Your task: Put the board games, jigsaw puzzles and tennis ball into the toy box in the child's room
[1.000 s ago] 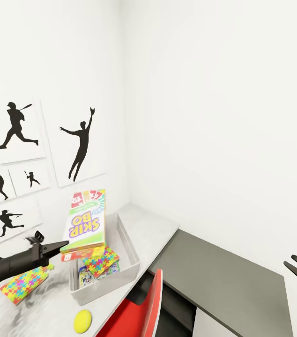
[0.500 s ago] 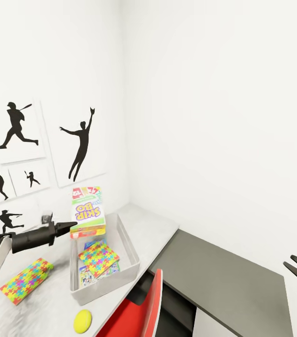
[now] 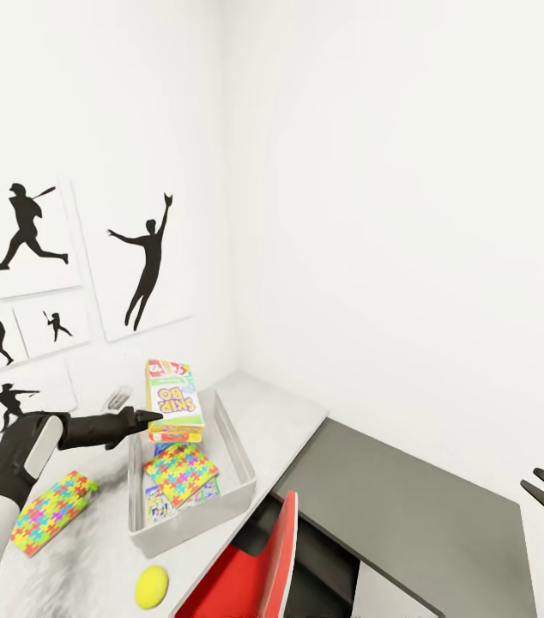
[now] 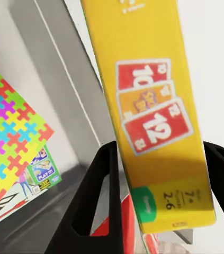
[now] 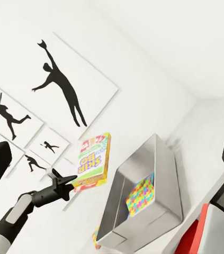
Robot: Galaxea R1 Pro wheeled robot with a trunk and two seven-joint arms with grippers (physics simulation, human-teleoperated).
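The SKIP-BO board game hangs over the toy box's far end, clenched by one edge in the left end effector. Below it lies a jigsaw puzzle — best tilt the box flat, lower, then let go.

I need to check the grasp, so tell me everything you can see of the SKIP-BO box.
The SKIP-BO box is a flat card box, yellow-edged, with a green and white lettered face and red numbered cards printed on its side. The left tool is shut on its lower edge, a finger on each face. It hangs tilted in the air over the far end of the grey toy box, touching nothing else that shows.
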